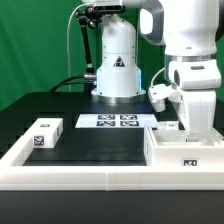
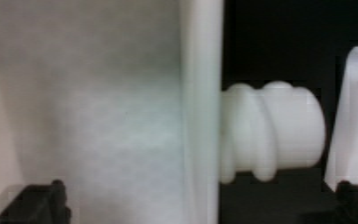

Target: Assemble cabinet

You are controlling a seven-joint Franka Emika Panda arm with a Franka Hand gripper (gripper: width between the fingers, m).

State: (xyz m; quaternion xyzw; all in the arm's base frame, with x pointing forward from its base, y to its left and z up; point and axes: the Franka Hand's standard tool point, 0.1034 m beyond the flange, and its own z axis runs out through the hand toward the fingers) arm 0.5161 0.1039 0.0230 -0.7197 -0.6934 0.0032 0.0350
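On the exterior view's left, a small white block piece (image 1: 45, 132) lies on the black table (image 1: 100, 145). It shows one tag on its near face and sits just inside the low white border frame (image 1: 80, 178). It is well apart from me.

Toward the middle, the marker board (image 1: 113, 121) lies flat with its four tags, in front of my own base (image 1: 115, 65).

On the exterior view's right stands the cabinet body (image 1: 186, 152), a white open-topped box with a tag on its front wall, close against the border frame. My arm (image 1: 192, 60) comes down over its back edge. A smaller tagged white piece (image 1: 172, 125) shows just beside my wrist, at the body's rear corner. I cannot tell whether it touches the body.

In the wrist view, everything is blurred and very close. The cabinet body's open inside and its wall's rim fill more than half the picture. Past its edge is a ribbed white knob (image 2: 274, 130) against the dark (which part of the cabinet it belongs to I cannot make out). My fingers (image 2: 37, 203) appear as two dark tips at opposite edges of that picture. They are spread wide apart with the wall's edge between them, and dark space separates the wall from the far tip, so they are clamped on nothing.
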